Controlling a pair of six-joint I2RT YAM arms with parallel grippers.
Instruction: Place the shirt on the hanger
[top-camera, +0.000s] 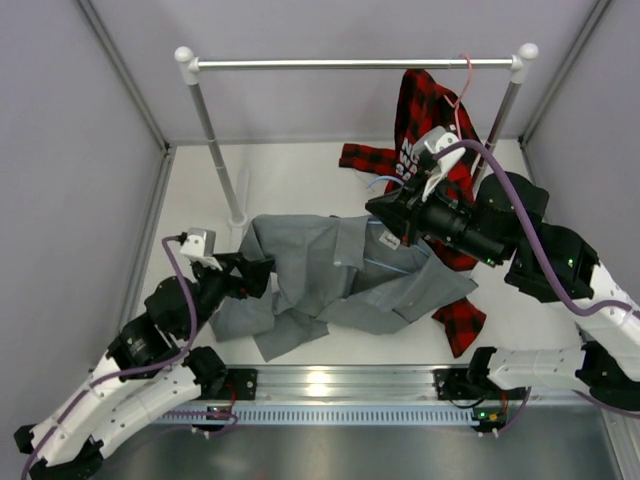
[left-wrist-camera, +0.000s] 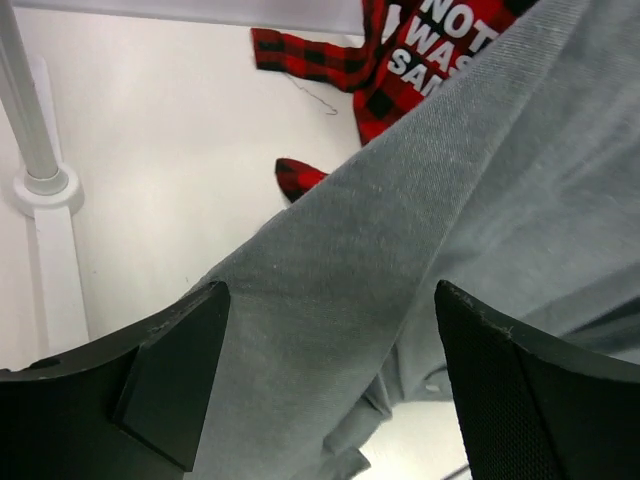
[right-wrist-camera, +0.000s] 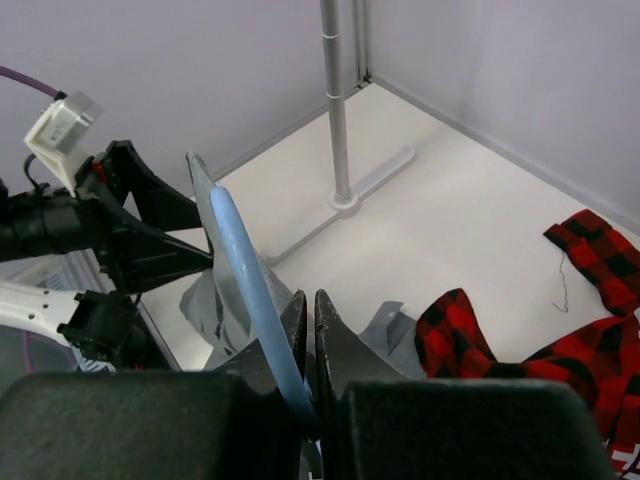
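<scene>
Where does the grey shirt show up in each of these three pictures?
Top external: grey shirt lies spread out in the middle of the picture.
Left wrist: grey shirt fills the middle and right, seen close up.
Right wrist: grey shirt shows only as small patches, low and left of centre.
Shared landmark: red plaid shirt, visible in all three views.

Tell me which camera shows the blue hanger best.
Right wrist: the hanger stands clear, pinched between the fingers of the right gripper. Top view gives only its hook and faint blue lines on the shirt; left wrist shows none.
</scene>
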